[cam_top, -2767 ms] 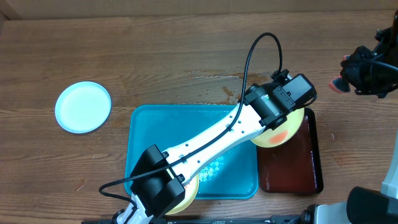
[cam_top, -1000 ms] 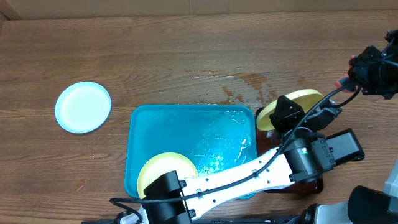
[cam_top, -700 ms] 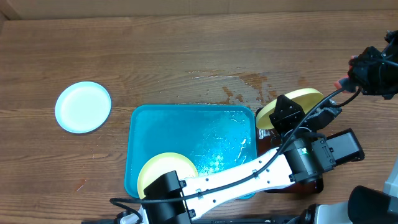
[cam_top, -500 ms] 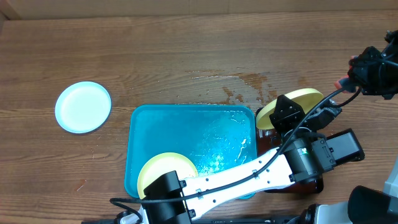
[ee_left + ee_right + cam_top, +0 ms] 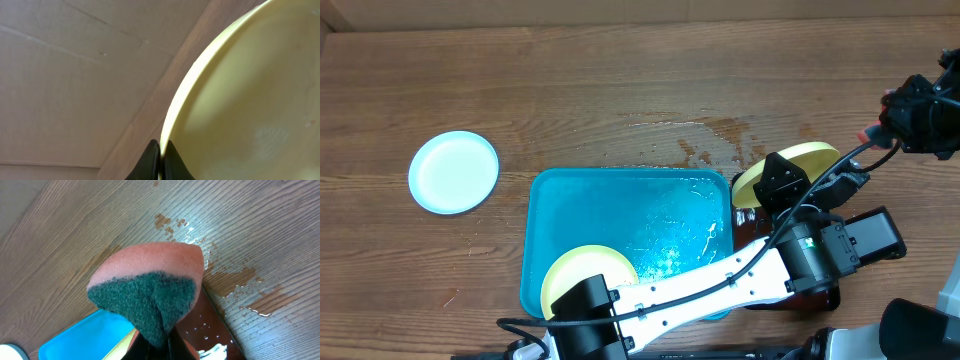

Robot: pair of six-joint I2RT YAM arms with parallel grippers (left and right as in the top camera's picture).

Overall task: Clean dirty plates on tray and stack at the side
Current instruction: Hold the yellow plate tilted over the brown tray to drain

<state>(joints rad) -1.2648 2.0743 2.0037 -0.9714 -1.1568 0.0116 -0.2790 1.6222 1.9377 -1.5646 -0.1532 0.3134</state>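
My left gripper is shut on the rim of a pale yellow plate and holds it tilted above the far end of the dark red tray. In the left wrist view the fingers pinch that plate's edge. A second yellow plate lies in the near left corner of the turquoise tray. A mint-white plate lies on the table at far left. My right gripper is shut on a pink and green sponge, right of the held plate.
Water puddles lie on the wood behind both trays. My left arm stretches across the turquoise tray's near edge. The right wrist view shows the turquoise tray and the dark red tray below the sponge.
Since 2.8 s ago my left arm swung toward the near edge and lifted the yellow plate off the dark red tray, tilted. Nothing has moved in the last second.
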